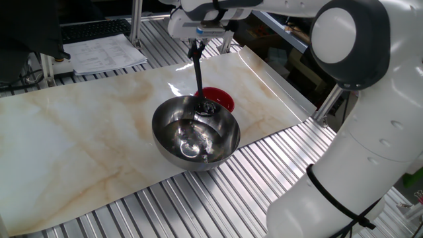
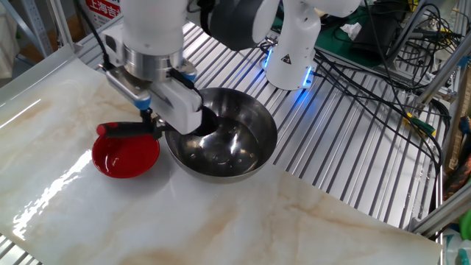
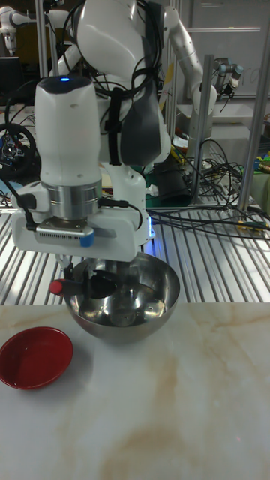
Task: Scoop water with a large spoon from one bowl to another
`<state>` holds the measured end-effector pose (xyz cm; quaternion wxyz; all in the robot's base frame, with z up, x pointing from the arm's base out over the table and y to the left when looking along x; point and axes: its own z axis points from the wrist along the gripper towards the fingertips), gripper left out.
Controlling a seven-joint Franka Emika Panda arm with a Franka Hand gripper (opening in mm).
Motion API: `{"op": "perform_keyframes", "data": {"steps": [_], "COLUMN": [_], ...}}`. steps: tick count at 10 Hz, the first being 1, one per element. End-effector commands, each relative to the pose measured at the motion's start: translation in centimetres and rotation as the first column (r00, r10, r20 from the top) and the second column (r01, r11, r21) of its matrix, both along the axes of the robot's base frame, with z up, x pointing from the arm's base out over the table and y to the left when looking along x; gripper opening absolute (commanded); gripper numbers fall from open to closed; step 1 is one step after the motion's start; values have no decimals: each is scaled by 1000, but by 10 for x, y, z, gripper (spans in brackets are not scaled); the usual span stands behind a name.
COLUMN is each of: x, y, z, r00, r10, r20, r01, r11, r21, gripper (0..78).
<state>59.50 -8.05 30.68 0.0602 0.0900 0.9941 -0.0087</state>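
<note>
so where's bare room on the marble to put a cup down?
Bare marble left of the steel bowl. Crowded around the red bowl, where the gripper holds the ladle.

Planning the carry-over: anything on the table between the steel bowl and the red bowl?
Nothing: the steel bowl and red bowl sit almost rim to rim in the other fixed view.
</note>
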Motion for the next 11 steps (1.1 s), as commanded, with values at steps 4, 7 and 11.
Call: {"op": "perform_keyframes", "data": {"steps": [4,7,11], "x": [16,20,30], "y": [-17,-23,-35], "z": [10,13,15], "r00": [1000,999,999], "r10": [24,31,47], "r20": [7,7,6], "r01": [-24,-31,-47], "r11": [1000,1000,999], "r21": [2,-1,0], "gripper": [12,12,12]}}
